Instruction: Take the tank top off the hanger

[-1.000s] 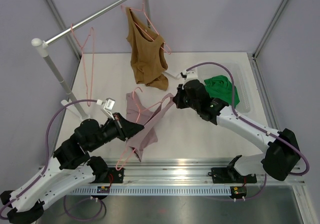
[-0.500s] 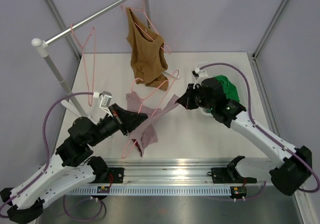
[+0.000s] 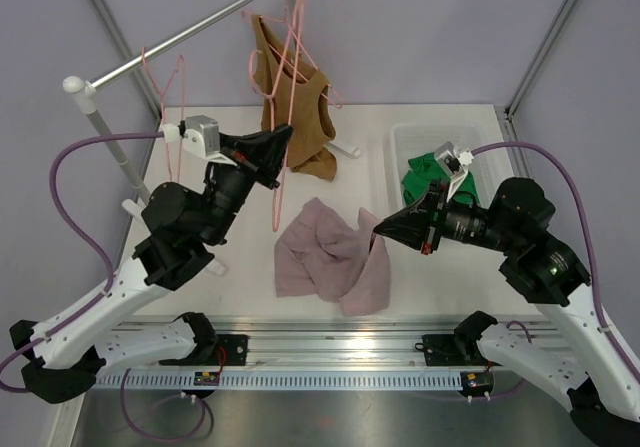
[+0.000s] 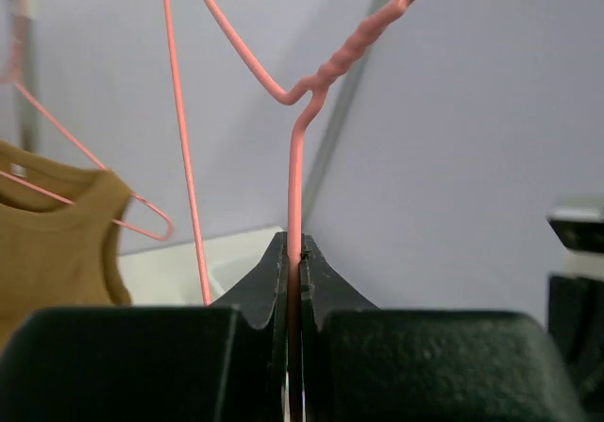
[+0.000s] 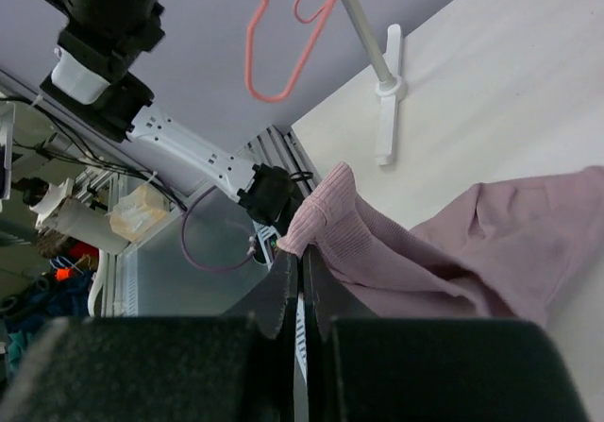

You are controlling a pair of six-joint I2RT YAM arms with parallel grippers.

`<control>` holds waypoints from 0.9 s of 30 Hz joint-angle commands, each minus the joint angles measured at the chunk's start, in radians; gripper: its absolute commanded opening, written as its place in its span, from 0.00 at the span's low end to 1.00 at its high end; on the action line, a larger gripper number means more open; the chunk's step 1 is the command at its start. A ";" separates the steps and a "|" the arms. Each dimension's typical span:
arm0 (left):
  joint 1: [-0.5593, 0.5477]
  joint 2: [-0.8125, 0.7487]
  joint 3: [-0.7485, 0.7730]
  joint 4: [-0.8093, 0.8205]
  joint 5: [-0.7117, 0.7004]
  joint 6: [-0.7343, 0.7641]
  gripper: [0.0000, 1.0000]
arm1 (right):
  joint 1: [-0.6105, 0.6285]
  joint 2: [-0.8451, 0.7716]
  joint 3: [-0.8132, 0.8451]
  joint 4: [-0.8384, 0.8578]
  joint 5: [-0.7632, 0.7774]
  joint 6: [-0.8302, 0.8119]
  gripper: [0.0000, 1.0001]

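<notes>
The pink tank top [image 3: 322,257] hangs from my right gripper over the white table, off the hanger. My right gripper [image 3: 378,235] is shut on its ribbed edge [image 5: 326,210] at the cloth's right side; in the right wrist view the gripper [image 5: 302,257] has the fabric [image 5: 453,252] trailing away to the right. My left gripper [image 3: 280,145] is raised at the back left, shut on the bare pink wire hanger [image 3: 275,202]. The hanger reaches up to the rail and hangs down below the jaws. The left wrist view shows the wire [image 4: 295,186] pinched between the left gripper [image 4: 294,247] jaws.
A brown tank top [image 3: 295,117] hangs on another pink hanger from the metal rail [image 3: 180,37]. An empty pink hanger [image 3: 180,117] hangs further left. A clear bin [image 3: 400,147] with green cloth [image 3: 435,172] stands at the back right. The rack's post [image 3: 105,137] is on the left.
My left gripper has lifted the hanger up and back toward the rail, out of the pink tank top. My right gripper pulled the tank top right and nearer; it now hangs from that gripper over the table.
</notes>
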 commanded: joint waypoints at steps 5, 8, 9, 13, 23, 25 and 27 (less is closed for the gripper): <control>-0.021 -0.031 0.119 -0.241 -0.426 -0.039 0.00 | 0.024 0.130 -0.065 -0.075 0.058 -0.014 0.00; -0.021 -0.025 0.154 -0.434 -0.507 -0.138 0.00 | 0.081 0.199 -0.120 -0.029 0.213 0.013 0.00; -0.021 -0.006 0.168 -0.482 -0.536 -0.182 0.00 | 0.089 0.217 -0.131 -0.020 0.245 0.022 0.00; -0.009 0.057 0.217 -0.628 -0.584 -0.236 0.00 | 0.144 0.306 -0.168 0.023 0.390 0.055 0.54; 0.273 0.204 0.430 -0.875 -0.369 -0.369 0.00 | 0.175 0.327 -0.165 0.012 0.498 0.070 1.00; 0.343 0.224 0.481 -0.885 -0.308 -0.374 0.00 | 0.176 0.314 -0.167 0.006 0.507 0.068 0.99; 0.382 0.264 0.517 -0.889 -0.258 -0.357 0.00 | 0.175 0.310 -0.165 0.000 0.506 0.067 1.00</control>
